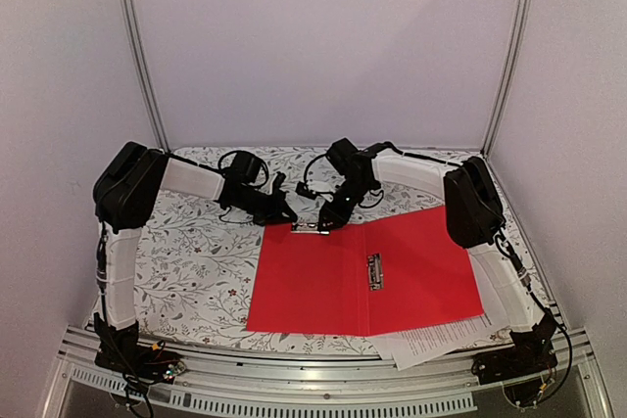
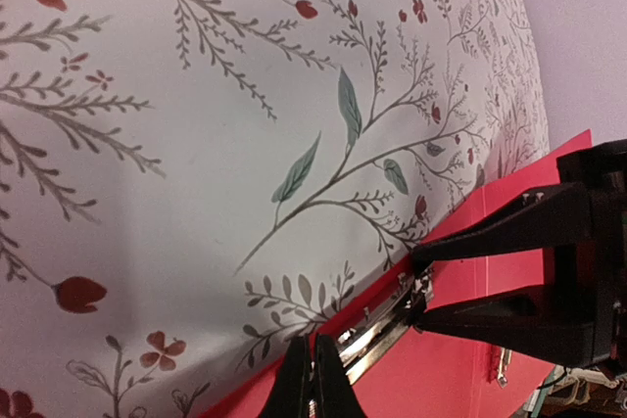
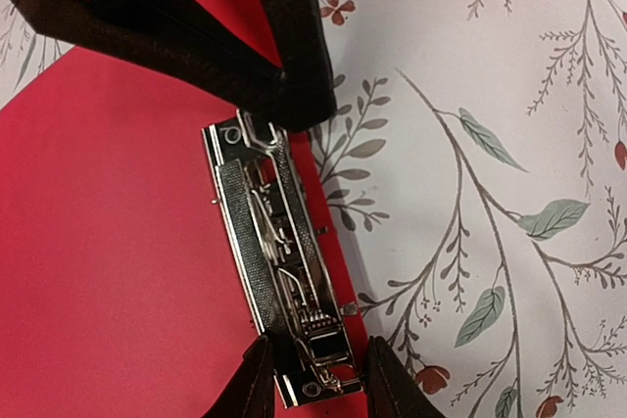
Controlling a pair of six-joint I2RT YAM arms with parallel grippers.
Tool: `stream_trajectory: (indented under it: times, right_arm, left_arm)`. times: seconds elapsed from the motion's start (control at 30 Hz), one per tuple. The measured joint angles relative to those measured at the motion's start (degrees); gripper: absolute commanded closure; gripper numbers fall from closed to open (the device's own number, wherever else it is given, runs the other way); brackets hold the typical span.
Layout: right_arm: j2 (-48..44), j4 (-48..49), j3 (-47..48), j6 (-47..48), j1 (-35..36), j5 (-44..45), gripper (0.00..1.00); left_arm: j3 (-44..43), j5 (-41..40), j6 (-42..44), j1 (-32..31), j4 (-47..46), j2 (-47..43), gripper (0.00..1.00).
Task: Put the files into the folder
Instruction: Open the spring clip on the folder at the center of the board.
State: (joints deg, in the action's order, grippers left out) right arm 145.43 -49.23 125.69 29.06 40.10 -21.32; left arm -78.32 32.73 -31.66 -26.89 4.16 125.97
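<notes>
Nearest the camera, the left arm [image 1: 113, 276] and the right arm [image 1: 500, 276] rise from their bases at the near edge of the desk [image 1: 186, 242], which carries a floral cloth. Each arm climbs to a raised elbow at its own outer side, then folds inward and low across the far part of the desk. Their wrists meet nose to nose near the middle.

The folder [image 1: 323, 286] lies open and flat, red inside up, between the arms and slightly right of centre. The files [image 1: 441, 338] are white printed sheets lying under its near right corner, and only their edges show there. A metal clip [image 3: 279, 261] lies along the far edge of the folder's left flap, and a second clip [image 1: 374, 271] sits at the fold.

The left end effector [image 1: 282, 212] points right and down at the left end of the metal clip. Its fingers [image 2: 299, 384] are pressed together with nothing between them, and the tip sits at the clip's end.

The right end effector [image 1: 328, 216] comes in from the opposite side, angled down. Its fingers [image 3: 257, 384] stand apart, one on each side of the clip's other end and close against it. Whether they actually pinch the metal I cannot tell.
</notes>
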Motion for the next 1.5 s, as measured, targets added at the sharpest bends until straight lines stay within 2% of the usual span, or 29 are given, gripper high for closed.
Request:
stream_trajectory:
  times: [0.3, 0.47, 0.57, 0.7, 0.83, 1.0, 1.5]
  right_arm:
    - [-1.7, 1.0, -3.0, -1.2, 0.2, 0.1, 0.76]
    - [-2.2, 1.4, -3.6, -2.3, 0.2, 0.8, 0.78]
    - [-2.4, 1.7, -3.8, -2.7, 0.2, 1.3, 0.78]
    - [-2.6, 2.0, -4.2, -2.8, 0.3, 1.6, 0.71]
    - [-2.6, 2.3, -4.2, -2.8, 0.2, 1.7, 0.61]
    - [-2.6, 2.6, -4.3, -2.7, 0.1, 0.8, 0.55]
    - [-2.2, -1.4, -2.7, 0.9, 0.2, -0.9, 0.61]
  left_arm:
    - [1.5, -0.2, -1.4, -0.1, -0.6, -0.9, 0.85]
    - [2.4, -0.5, -2.1, -0.1, -0.7, -1.6, 0.83]
    - [2.5, -0.7, -2.3, -0.1, -0.5, -1.9, 0.85]
    - [2.6, -0.8, -2.7, -0.1, -0.5, -1.9, 1.0]
    - [2.6, -0.3, -2.6, -0.1, -0.8, -1.9, 1.0]
    - [2.5, -0.3, -2.3, -0.1, -0.7, -1.9, 1.0]
    - [0.4, 0.2, 1.3, -0.3, 2.2, -1.3, 1.0]
